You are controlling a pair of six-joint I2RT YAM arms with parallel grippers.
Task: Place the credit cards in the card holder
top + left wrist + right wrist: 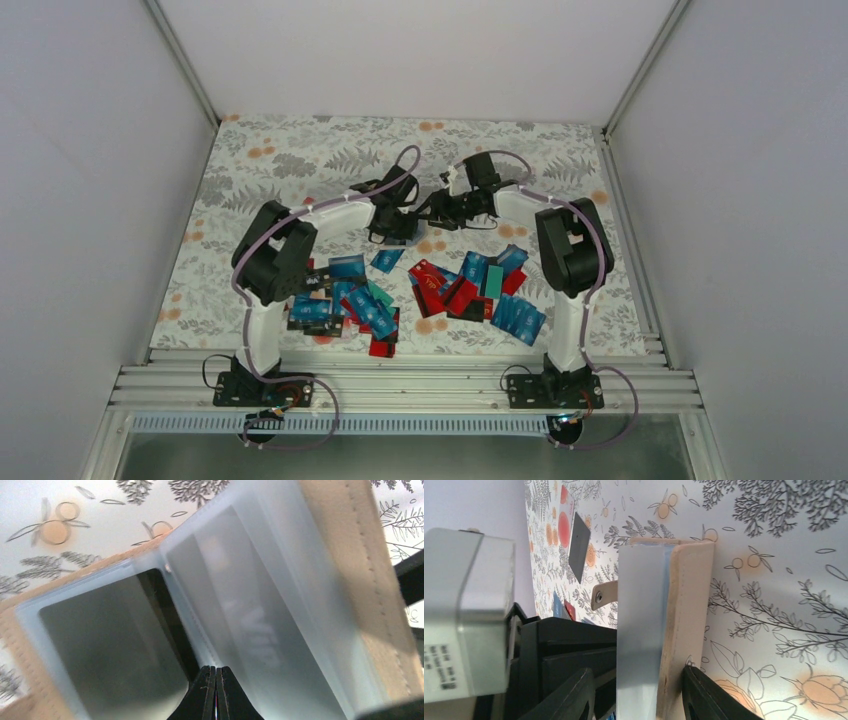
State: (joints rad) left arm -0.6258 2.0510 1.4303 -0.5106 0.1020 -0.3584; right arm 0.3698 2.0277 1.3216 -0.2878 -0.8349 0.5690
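Observation:
The beige card holder [350, 555] stands open, with frosted plastic sleeves [280, 605] fanned out. A dark card [115, 645] sits in the left sleeve. My left gripper [216, 669] is shut, its tips by the sleeves' fold. In the right wrist view the holder [686, 605] stands edge-on between the open jaws of my right gripper [638, 671]. The right finger [704, 695] touches the beige cover and the left finger [574, 695] is apart from the sleeve. In the top view both grippers [398, 222] [440, 208] meet mid-table and hide the holder. Many credit cards [440, 285] lie scattered nearer the bases.
A second cluster of blue, red and teal cards [340, 300] lies near the left arm. One dark card [579, 545] lies alone on the floral cloth [300, 160]. White walls enclose the table on three sides. The holder's snap strap [604, 594] sticks out sideways.

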